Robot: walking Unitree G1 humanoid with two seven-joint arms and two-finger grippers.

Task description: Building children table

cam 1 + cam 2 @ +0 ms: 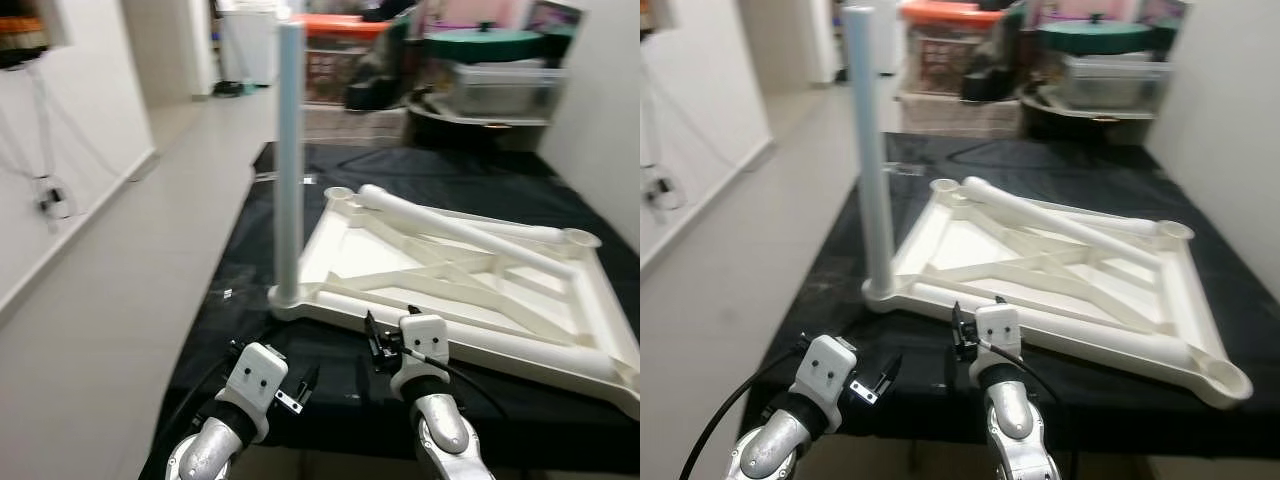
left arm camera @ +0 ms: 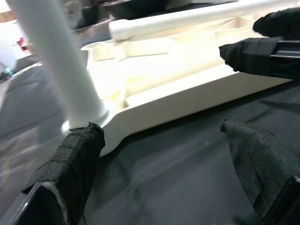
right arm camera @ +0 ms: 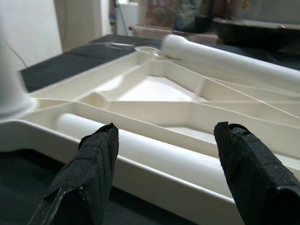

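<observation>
Both silver arms reach forward side by side over the near edge of the black cloth. The left claw (image 2: 159,140) and right claw (image 3: 164,150) have their black fingers spread wide, gripping nothing.

Place: a home, a hallway or spare-room corner used for storage.
Floor: pale tiles (image 1: 120,300) ran beside a white wall (image 1: 80,130), off to the left gripper's (image 1: 300,385) left.
Work surface: a black sheet (image 1: 330,385) lay under both grippers.
Clutter: stacked plastic storage boxes (image 1: 500,85) and a basin stood well beyond the grippers.
</observation>
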